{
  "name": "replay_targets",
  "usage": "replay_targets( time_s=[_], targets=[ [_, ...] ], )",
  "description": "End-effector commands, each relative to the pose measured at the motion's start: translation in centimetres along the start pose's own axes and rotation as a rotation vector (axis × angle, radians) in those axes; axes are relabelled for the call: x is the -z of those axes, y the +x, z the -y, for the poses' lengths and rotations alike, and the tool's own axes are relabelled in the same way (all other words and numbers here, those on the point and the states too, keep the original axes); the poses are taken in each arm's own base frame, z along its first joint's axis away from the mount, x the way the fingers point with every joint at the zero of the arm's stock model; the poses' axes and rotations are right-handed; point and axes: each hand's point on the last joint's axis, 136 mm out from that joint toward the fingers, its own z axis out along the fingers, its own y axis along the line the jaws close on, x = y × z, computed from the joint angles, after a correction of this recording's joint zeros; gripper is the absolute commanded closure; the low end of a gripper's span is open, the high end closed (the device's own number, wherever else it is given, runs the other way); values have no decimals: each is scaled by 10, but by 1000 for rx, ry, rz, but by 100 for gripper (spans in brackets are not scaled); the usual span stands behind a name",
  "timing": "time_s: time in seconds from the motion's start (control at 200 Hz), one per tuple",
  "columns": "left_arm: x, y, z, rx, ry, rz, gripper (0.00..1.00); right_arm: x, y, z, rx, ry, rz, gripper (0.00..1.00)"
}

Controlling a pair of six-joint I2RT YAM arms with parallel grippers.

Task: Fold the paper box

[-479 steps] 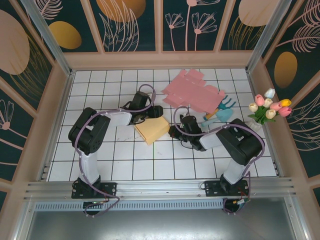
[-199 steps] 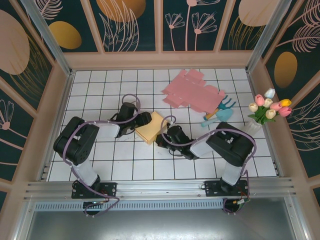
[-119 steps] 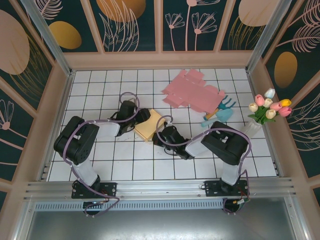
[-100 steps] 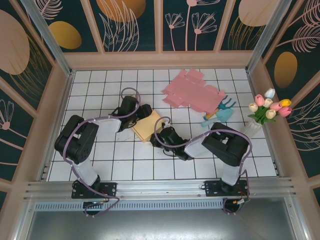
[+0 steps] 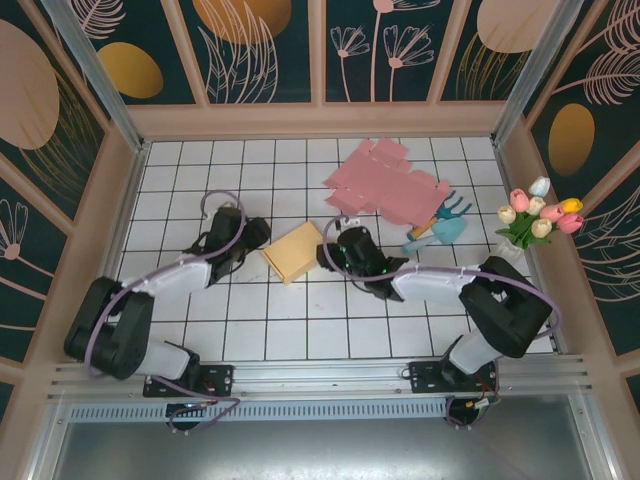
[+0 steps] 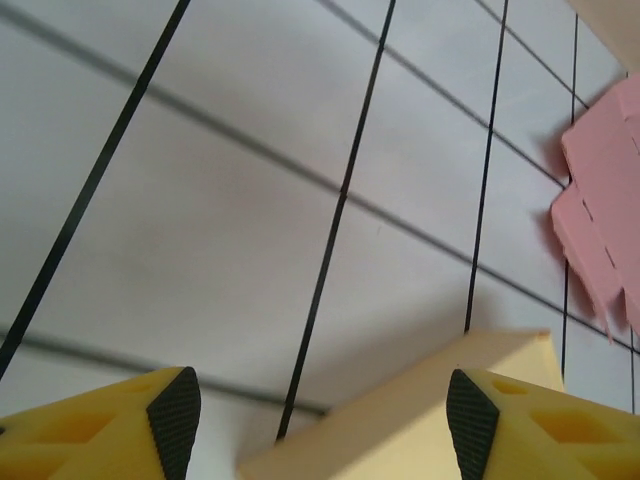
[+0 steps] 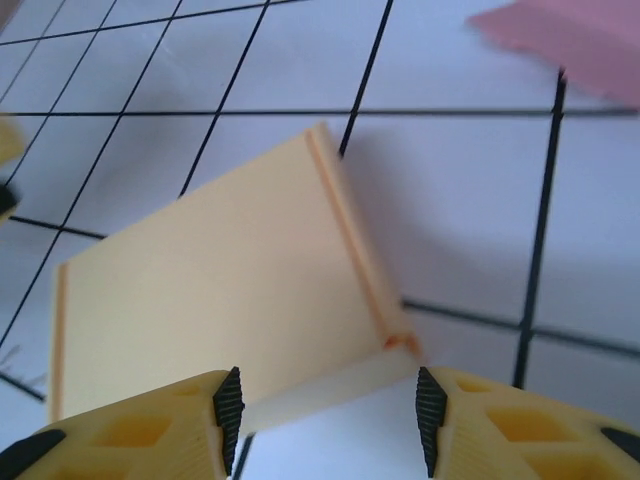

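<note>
Left gripper [image 6: 315, 420], left wrist view: I see the jaws standing apart, with nothing clamped. Their dark pads [image 6: 175, 420] sit low in the frame, one at lower left and one at lower right. A corner of the yellow box [image 6: 400, 420] comes in between them at bottom centre, nearer the right-hand pad. I cannot tell whether it touches that pad. Beyond it lies the white gridded table [image 6: 250, 200], and a pink sheet [image 6: 605, 200] shows at the right edge.

Right gripper [image 7: 325, 415], right wrist view: the jaws are likewise apart and grip nothing. The box [image 7: 220, 300] lies flat on the table [image 7: 450, 180] just ahead, its near edge low in the frame between the pads [image 7: 230, 405]. A raised fold runs along its right side. A corner of the pink sheet [image 7: 570, 40] shows at upper right.

Top view: the box [image 5: 292, 252] lies flat at the centre of the frame. The left gripper [image 5: 258, 233] is just beside its left edge and the right gripper [image 5: 325, 255] just beside its right edge. The pink sheet [image 5: 385, 185] lies flat up and to the right, apart from the box. Teal toy tools [image 5: 445, 222] rest just beside the sheet's lower right edge. Flowers [image 5: 535, 215] stand at the right edge of the table [image 5: 200, 170].
</note>
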Motion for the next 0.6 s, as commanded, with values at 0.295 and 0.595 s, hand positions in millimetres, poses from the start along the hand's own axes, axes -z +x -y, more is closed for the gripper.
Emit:
replay_targets(
  time_s=[0.295, 0.595],
  targets=[
    [41, 40, 13, 131, 218, -19, 30, -53, -21, 7, 111, -166, -119, 47],
    [6, 68, 12, 141, 185, -127, 32, -66, -6, 7, 80, -186, -162, 47]
  ],
)
